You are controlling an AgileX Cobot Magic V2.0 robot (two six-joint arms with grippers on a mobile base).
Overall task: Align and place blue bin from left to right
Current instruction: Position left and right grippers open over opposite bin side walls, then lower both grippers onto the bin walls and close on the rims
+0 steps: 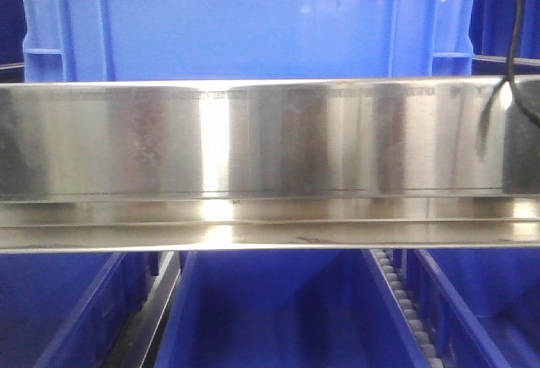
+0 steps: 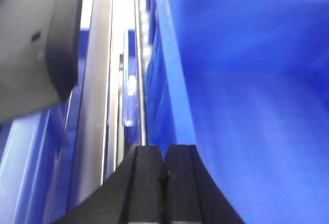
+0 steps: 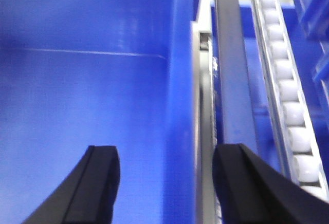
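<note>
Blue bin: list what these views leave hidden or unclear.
Front view: steel rail hides the base of the blue bin; the top edge cuts its rim.
Left wrist view: blurred; the shut left claw blocks the foreground.
Right wrist view: whether the right claw touches the bin wall, unclear.

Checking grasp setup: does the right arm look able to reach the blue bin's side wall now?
Likely yes: the right gripper is open, its fingers straddling the blue bin's wall with nothing between.

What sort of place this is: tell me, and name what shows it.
Likely a warehouse or factory flow rack: the ribbed blue bin above a steel beam, more blue crates below it, and a roller track alongside.
</note>
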